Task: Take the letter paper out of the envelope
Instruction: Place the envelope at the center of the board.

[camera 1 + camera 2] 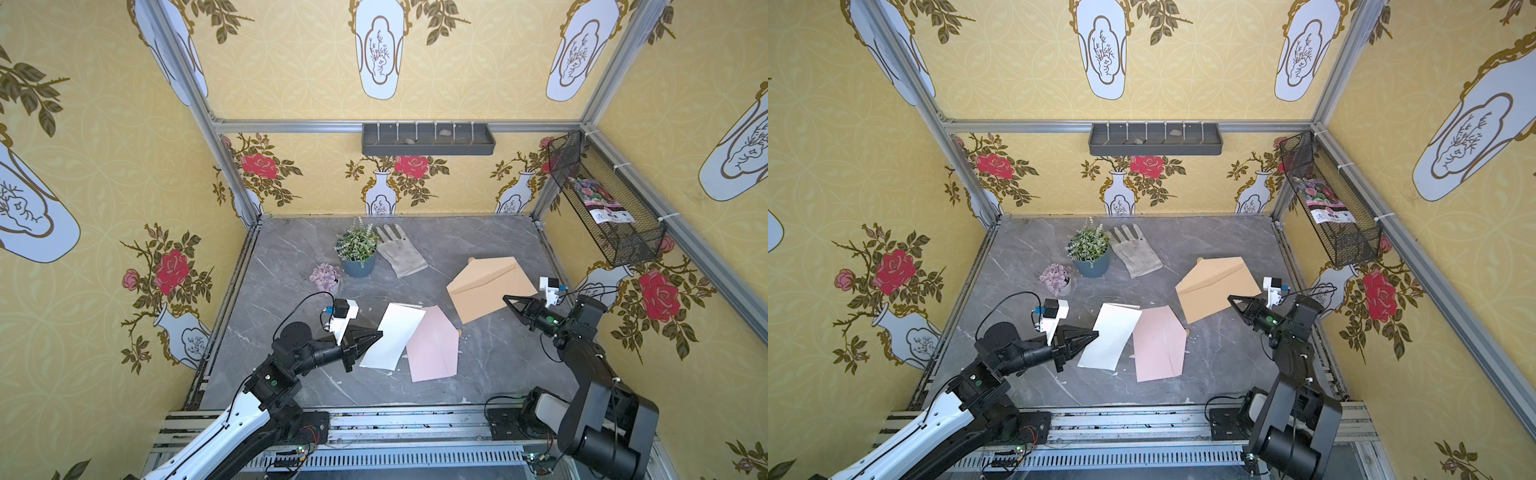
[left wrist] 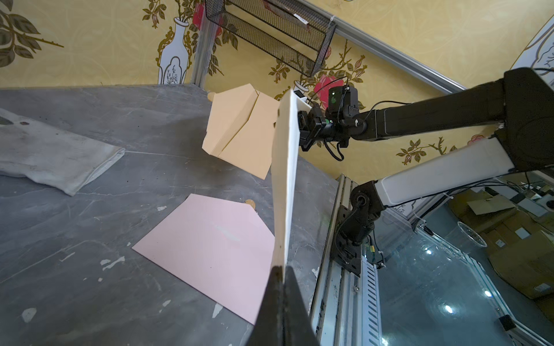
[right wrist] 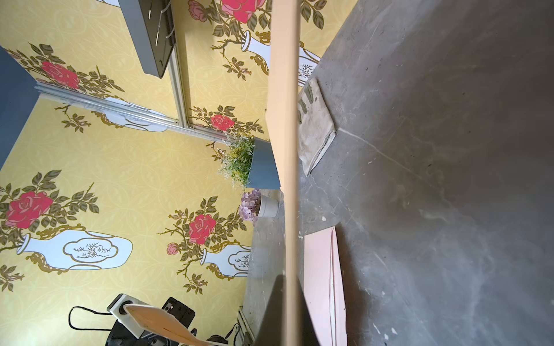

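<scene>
In both top views: left tool (image 1: 376, 334) (image 1: 1094, 333) clamped on the edge of a white letter paper (image 1: 394, 337) (image 1: 1111, 337), held clear of the grey bench (image 1: 291, 257), toward its near edge. Right tool (image 1: 508, 300) (image 1: 1232, 299) clamped on a tan envelope (image 1: 490, 286) (image 1: 1219, 286), lifted near the bench's right edge, well apart from the paper. Pink envelope (image 1: 434, 345) (image 1: 1160, 345) flat on the bench just beside the paper. Potted plant (image 1: 357, 249), grey glove (image 1: 401, 249) and small purple flower pot (image 1: 326, 277) toward the far edge. Left wrist view: paper (image 2: 286, 179) seen edge-on between shut jaws. Right wrist view: tan envelope (image 3: 284, 119) edge-on between shut jaws.
</scene>
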You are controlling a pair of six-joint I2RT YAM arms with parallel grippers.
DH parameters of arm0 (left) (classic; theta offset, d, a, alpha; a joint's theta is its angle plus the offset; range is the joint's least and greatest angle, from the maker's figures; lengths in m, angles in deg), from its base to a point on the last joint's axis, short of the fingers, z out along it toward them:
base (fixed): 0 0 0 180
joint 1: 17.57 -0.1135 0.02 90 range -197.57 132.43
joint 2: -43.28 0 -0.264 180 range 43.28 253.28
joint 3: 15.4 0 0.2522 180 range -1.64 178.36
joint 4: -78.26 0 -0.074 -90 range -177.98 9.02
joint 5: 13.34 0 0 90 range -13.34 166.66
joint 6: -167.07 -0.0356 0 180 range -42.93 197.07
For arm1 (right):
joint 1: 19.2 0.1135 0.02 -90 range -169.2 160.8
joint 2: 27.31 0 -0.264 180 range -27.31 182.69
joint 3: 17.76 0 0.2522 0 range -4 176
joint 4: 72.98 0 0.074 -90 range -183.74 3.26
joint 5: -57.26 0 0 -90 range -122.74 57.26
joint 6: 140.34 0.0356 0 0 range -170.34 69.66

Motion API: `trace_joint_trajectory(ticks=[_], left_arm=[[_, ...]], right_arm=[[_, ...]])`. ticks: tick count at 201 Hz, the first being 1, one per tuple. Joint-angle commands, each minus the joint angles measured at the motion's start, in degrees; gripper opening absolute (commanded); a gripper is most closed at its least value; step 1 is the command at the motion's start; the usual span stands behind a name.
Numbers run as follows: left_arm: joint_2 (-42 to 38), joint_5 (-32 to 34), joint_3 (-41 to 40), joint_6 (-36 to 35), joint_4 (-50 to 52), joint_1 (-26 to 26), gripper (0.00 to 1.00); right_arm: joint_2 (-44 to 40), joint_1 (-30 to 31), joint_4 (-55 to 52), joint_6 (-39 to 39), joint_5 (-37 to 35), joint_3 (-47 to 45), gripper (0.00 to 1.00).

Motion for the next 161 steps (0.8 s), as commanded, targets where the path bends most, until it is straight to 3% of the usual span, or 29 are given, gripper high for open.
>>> trace_joint_trajectory(ticks=[1,38,64,95,121,143,161], left_arm=[[1.4,3.9,-1.5,1.1,0.3,-0.1,0.00],[4.4,10.1,-3.7,3.1,-1.6,-0.1,0.00],[4.3,11.4,-4.1,3.3,-1.3,-0.1,0.00],[3.9,12.0,-3.4,3.0,0.7,-0.1,0.00],[3.4,12.0,-3.2,3.1,1.3,-0.1,0.00],[3.0,12.4,-3.2,3.1,1.8,-0.1,0.00],[3.5,12.1,-2.4,3.1,2.1,-0.1,0.00]], right_arm=[[4.0,-0.3,4.4,-3.1,-1.7,0.7,0.00],[12.3,-0.3,11.9,-2.5,-11.7,-0.5,0.00],[23.3,0.2,21.1,0.4,-9.0,-0.2,0.00],[34.2,2.2,17.9,0.9,-11.8,5.4,0.00],[37.4,5.9,18.1,1.3,-16.1,6.9,0.00],[35.3,9.9,13.2,-1.0,-22.5,7.3,0.37],[31.9,12.4,10.5,-1.6,-27.9,6.7,0.45]])
